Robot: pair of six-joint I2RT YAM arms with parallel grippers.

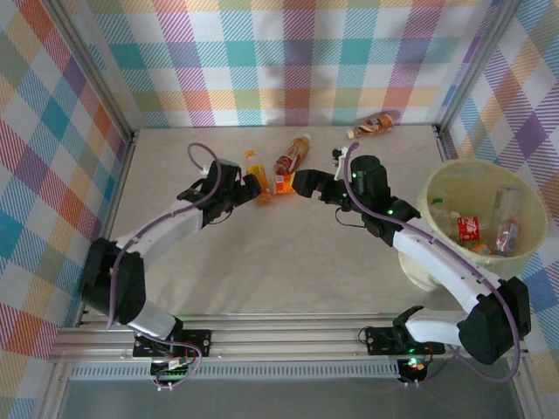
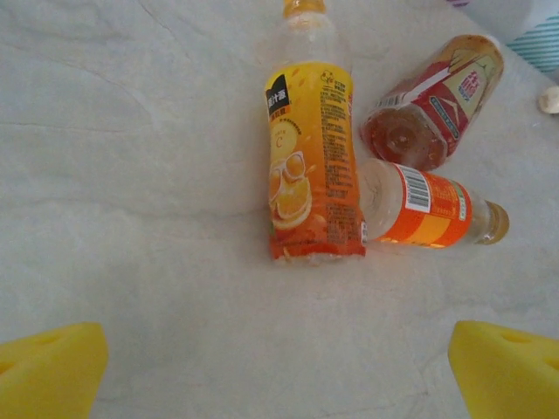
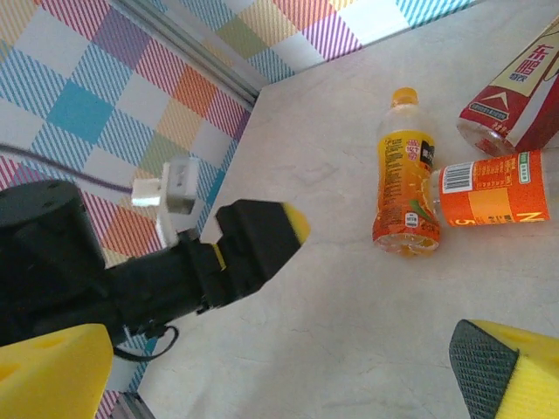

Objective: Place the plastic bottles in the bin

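Three plastic bottles lie on their sides in a tight cluster on the far half of the pale cream tabletop (image 1: 262,262), and both arms reach toward them from opposite sides. Nearest the left tool (image 2: 278,353) is the slim orange-juice bottle with a yellow-orange label and orange cap (image 2: 314,166). The tool's yellow-padded fingers stand wide apart and empty, framing the bottle's base. This looks like a line-up for closing across the body. A shorter clear bottle with an orange-and-white label (image 2: 428,209) lies crosswise with its base touching the juice bottle's side. Just beyond it is a brown-filled bottle with a red label (image 2: 437,100). The right tool (image 3: 284,358) is also spread wide and holds nothing, facing the same cluster with the left tool near it. With both so close, one probably ought to wait while the other grips. Because the bottles touch and are round, taking one may nudge or roll its neighbours. A fourth orange-brown bottle (image 1: 374,125) lies well apart against the far wall. The large round cream plastic bin (image 1: 479,164) stands at the right edge beside the right arm, which suits that arm for drop-offs. It already holds several bottles, so four appear to be left.
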